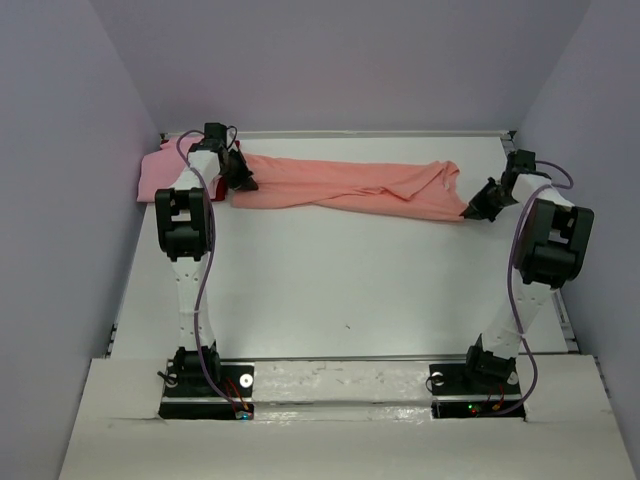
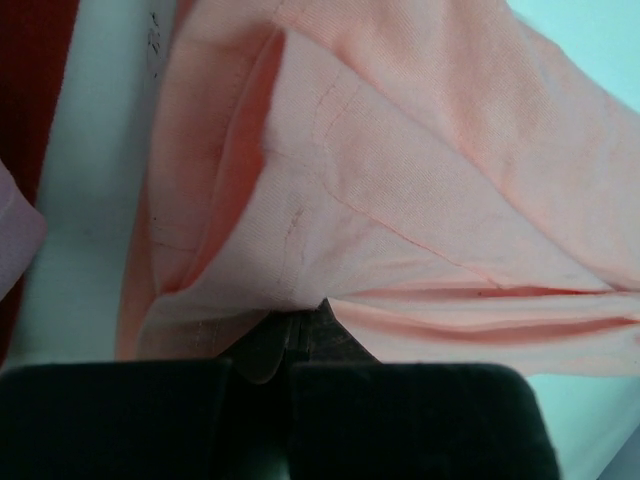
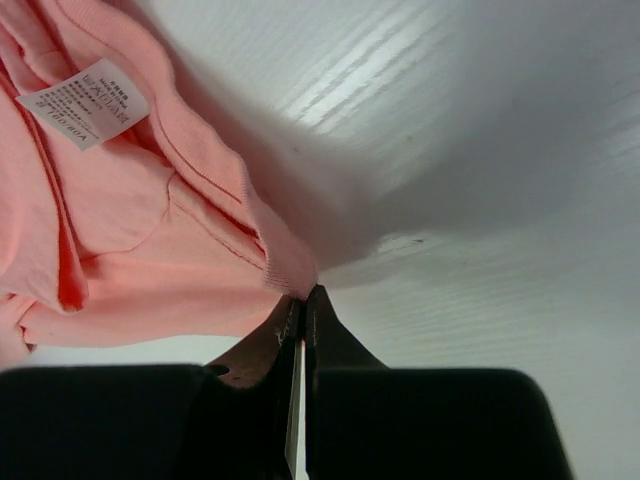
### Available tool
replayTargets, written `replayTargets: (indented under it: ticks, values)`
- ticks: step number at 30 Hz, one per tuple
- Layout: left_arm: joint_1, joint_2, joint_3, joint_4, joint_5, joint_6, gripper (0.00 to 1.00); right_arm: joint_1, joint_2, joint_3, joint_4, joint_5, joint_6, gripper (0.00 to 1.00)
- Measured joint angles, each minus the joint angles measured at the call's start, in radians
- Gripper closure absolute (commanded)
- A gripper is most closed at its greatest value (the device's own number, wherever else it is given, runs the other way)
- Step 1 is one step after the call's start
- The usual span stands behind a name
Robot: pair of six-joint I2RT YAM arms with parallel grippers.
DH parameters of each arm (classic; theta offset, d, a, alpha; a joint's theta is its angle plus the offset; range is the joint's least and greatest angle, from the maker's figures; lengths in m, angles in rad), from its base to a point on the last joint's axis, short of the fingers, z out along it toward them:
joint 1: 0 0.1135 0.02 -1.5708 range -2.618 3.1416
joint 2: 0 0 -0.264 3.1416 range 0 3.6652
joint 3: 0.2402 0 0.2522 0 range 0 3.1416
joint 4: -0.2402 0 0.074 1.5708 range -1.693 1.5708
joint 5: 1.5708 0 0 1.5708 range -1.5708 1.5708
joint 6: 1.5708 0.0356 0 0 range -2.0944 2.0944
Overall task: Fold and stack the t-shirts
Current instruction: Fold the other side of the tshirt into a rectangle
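Crosswise, the soft salmon-orange cotton t-shirt (image 1: 340, 187) stretches between the left gripper (image 1: 243, 180) and right gripper (image 1: 472, 210), each clamped tight on one end.

A: Table (image 1: 330, 300) bare between left arm (image 1: 185, 230) and right arm (image 1: 548, 245); broad lane up the middle.
B: Far edge barred; salmon t-shirt (image 1: 340, 188) stretched across it, arm to arm; pink t-shirt (image 1: 158, 166) in far-left corner; walls (image 1: 60, 200) hem both sides.

Soft, even light throughout; wrist views are blurred up close. The salmon t-shirt (image 3: 130, 240) shadows the glare-streaked worktop (image 3: 450, 100).
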Motion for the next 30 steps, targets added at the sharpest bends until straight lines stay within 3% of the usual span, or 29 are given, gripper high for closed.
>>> replayTargets:
  ticks: [12,30]
  values:
    - [-0.021,0.0,0.0,-0.016,0.014,0.0,0.97,-0.077,0.004,0.011,-0.053,0.006,-0.012,1.0]
    - [-0.022,0.0,0.0,-0.038,0.035,0.001,0.96,-0.079,0.023,0.046,-0.13,0.077,-0.022,1.0]
